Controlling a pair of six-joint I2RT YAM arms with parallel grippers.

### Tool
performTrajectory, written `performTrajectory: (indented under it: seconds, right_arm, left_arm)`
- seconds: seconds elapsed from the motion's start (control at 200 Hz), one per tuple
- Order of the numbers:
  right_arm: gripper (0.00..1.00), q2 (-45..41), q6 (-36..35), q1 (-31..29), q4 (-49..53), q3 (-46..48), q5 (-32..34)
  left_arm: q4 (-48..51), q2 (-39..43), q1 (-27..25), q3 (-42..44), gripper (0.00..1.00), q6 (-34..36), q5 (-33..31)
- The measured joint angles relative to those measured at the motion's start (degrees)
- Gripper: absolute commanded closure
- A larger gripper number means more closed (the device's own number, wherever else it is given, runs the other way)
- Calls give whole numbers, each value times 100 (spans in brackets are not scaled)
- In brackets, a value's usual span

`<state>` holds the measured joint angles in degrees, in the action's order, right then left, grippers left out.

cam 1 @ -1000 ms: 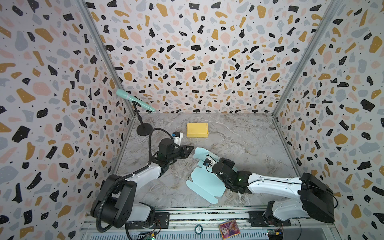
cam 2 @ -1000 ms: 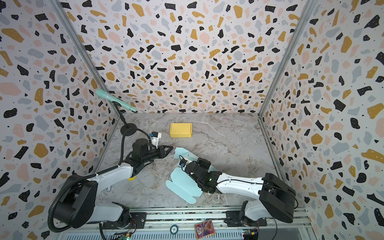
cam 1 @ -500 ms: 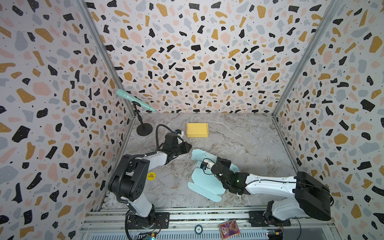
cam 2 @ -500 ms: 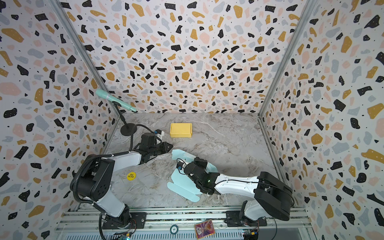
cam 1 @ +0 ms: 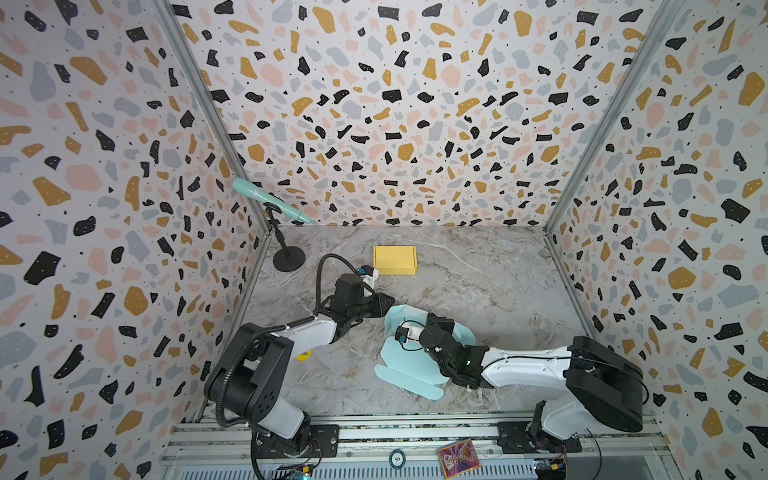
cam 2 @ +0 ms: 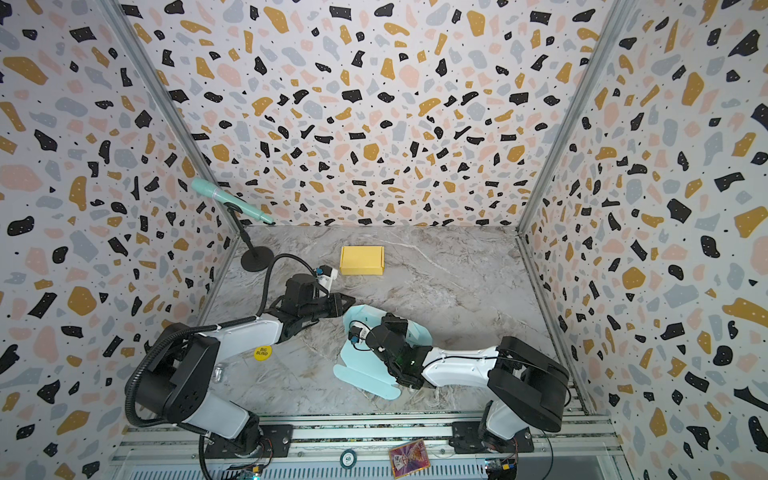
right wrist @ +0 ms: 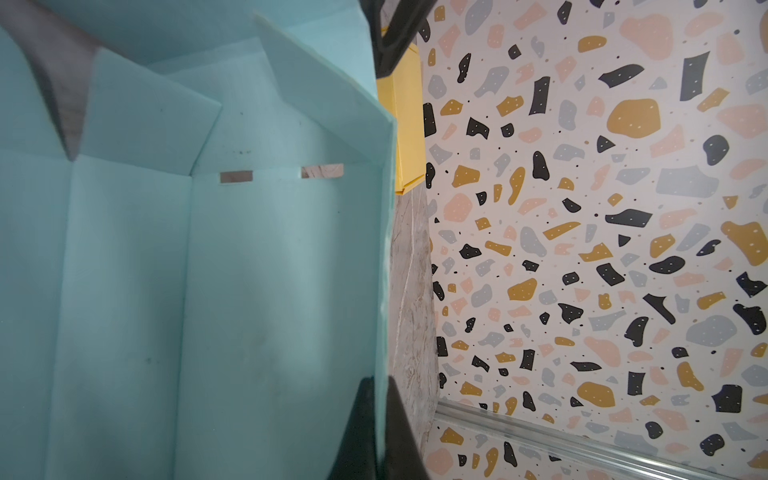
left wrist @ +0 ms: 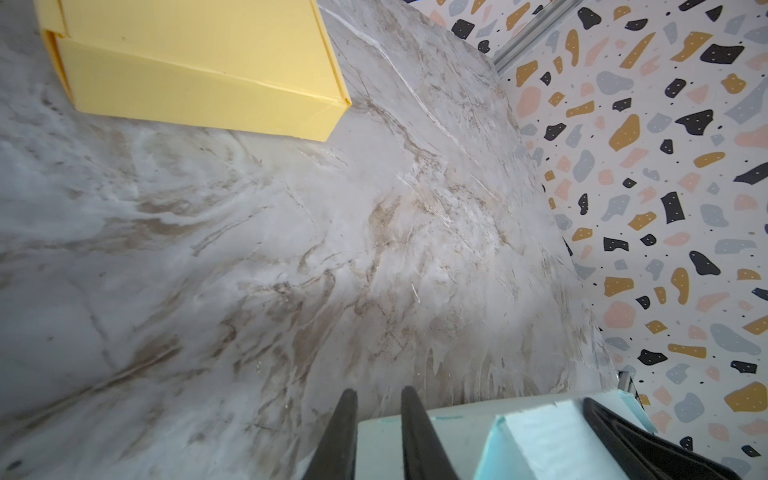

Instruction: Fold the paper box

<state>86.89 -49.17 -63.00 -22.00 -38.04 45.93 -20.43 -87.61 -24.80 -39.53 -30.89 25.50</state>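
The light blue paper box (cam 1: 409,368) (cam 2: 365,376) lies half unfolded on the marble floor, with its far wall raised. My right gripper (right wrist: 382,386) (cam 1: 432,322) is shut on the top edge of that raised wall (right wrist: 384,249). My left gripper (left wrist: 379,399) (cam 1: 390,300) (cam 2: 352,300) sits at the wall's left end. Its fingers (left wrist: 347,415) stand a narrow gap apart over the box's corner (left wrist: 457,440), pinching nothing. In the right wrist view the left gripper's fingers (right wrist: 395,37) show dark at the wall's far end.
A folded yellow box (cam 1: 395,260) (cam 2: 361,260) (left wrist: 199,62) rests behind the left gripper. A teal microphone (cam 1: 270,205) on a black stand (cam 1: 289,259) occupies the back left corner. A card (cam 1: 458,457) lies on the front rail. Patterned walls enclose three sides.
The left gripper has shifted a little right, up to the box's raised corner, and its arm has swung. The right gripper, still holding the wall, has drifted slightly left with the box.
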Motion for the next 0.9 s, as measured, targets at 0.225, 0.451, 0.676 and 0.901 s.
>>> performTrajectory:
  seconds: [0.225,0.451,0.676,0.901]
  right_arm:
    - [100,17,-251,26,-306,9,-28]
    - [100,144,-446,26,-592,149,-26]
    - [100,155,-518,-70,-680,258,11]
    - [100,234,-522,-297,-826,339,168]
  left_arm:
    - [-308,251,-188,442,74,-85,31]
    - [-387,472,-216,914,69,-87,35]
    - [-522,822,-354,1290,66,155,-81]
    - [-780,962,-498,1808,65,170,-284]
